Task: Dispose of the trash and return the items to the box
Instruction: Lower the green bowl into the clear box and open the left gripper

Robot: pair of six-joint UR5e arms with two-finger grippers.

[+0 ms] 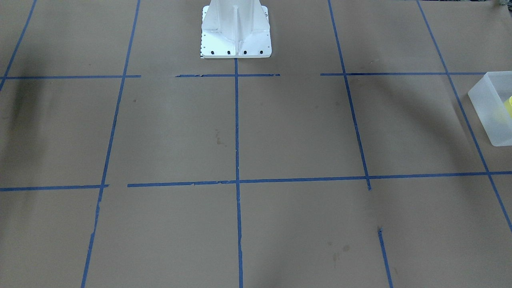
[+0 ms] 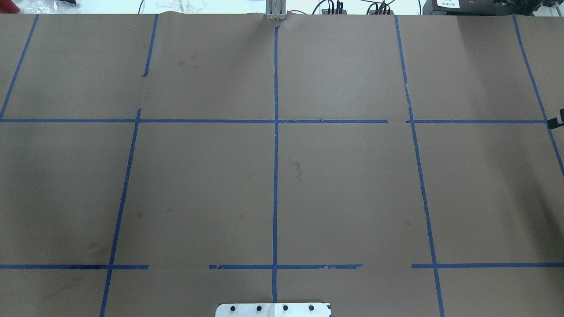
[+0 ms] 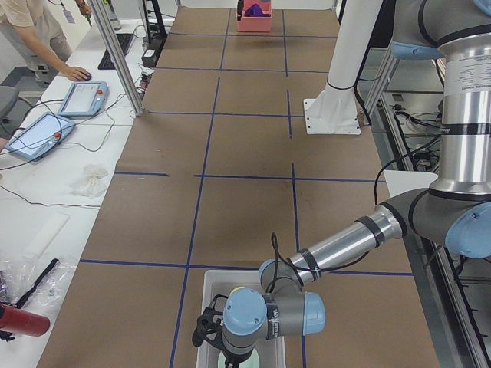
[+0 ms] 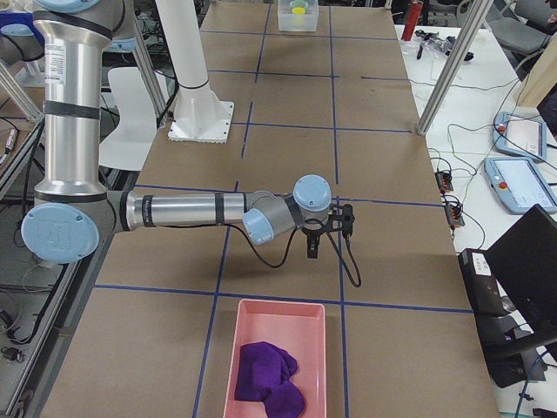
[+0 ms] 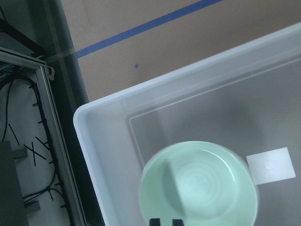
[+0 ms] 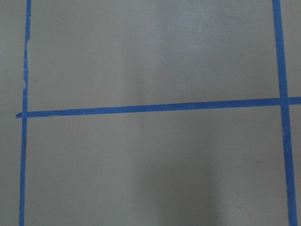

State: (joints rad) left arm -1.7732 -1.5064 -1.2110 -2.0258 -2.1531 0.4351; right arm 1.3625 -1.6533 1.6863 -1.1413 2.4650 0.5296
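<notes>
The frosted-white box stands at the table's left end; it also shows in the front-facing view. My left gripper hangs over the box, its two dark fingertips half open and opening at the rim of the pale mint-green bowl, which it is letting go of inside the box. The yellow cup lies in the box. My right gripper hovers over bare table near a tape crossing; I cannot tell whether it is open or shut.
A pink tray with a purple cloth sits at the table's right end. The white pedestal base stands at the robot's side. A white label lies on the box floor. Brown paper with blue tape lines covers the table.
</notes>
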